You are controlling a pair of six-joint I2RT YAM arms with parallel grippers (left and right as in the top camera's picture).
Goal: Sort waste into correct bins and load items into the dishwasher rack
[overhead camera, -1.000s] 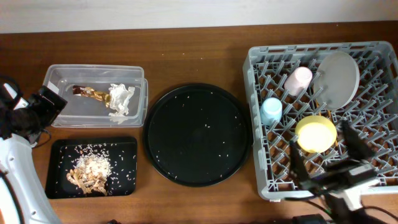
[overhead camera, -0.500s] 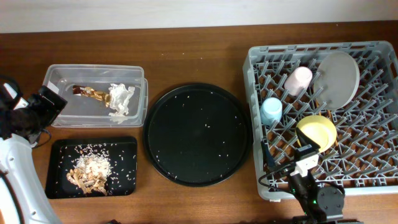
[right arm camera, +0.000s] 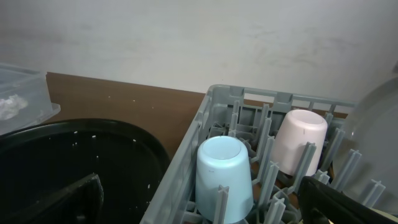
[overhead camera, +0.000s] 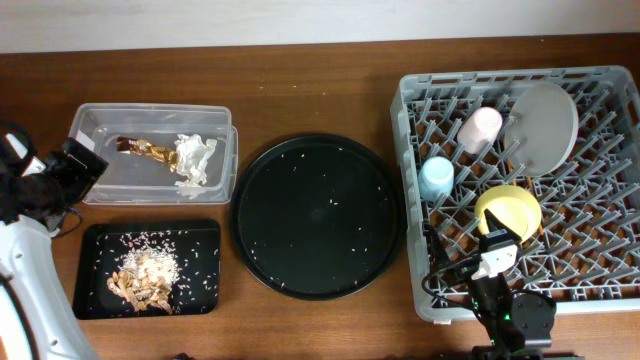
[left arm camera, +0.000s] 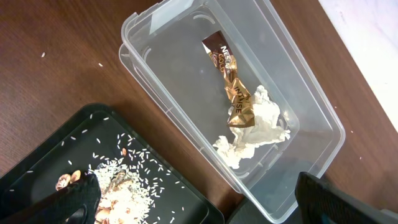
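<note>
Overhead: clear tub [overhead camera: 100,178] at upper left of frame on brown tabletop [overhead camera: 320,90], with gold-brown wrapper [overhead camera: 145,150] and crumpled white napkin [overhead camera: 196,158] inside, touching each other. Small black tray [overhead camera: 200,290] right below tub, holding tan food scraps [overhead camera: 138,280] and scattered rice grains [overhead camera: 150,243]. Round black tray [overhead camera: 318,215] at centre, only stray rice specks on it. Grey rack [overhead camera: 412,110] filling right side; blue cup [overhead camera: 436,178] and pink cup [overhead camera: 479,129] upside down among pegs, white plate [overhead camera: 545,115] leaning on edge at upper right, yellow bowl [overhead camera: 508,212] tilted below plate. Chopsticks not made out. Left wrist: left tool [left arm camera: 198,180] spread wide, fingers at lower corners of frame, pinching nothing, hovering above tub's near rim and black tray corner; wrapper lying across napkin at frame centre. Right wrist: right tool [right arm camera: 199,180] spread wide, dark fingers at lower corners, nothing between them, facing rack's corner; blue cup at centre, pink cup just right of it, plate edge at far right, pale wall [right arm camera: 186,37] behind.
</note>
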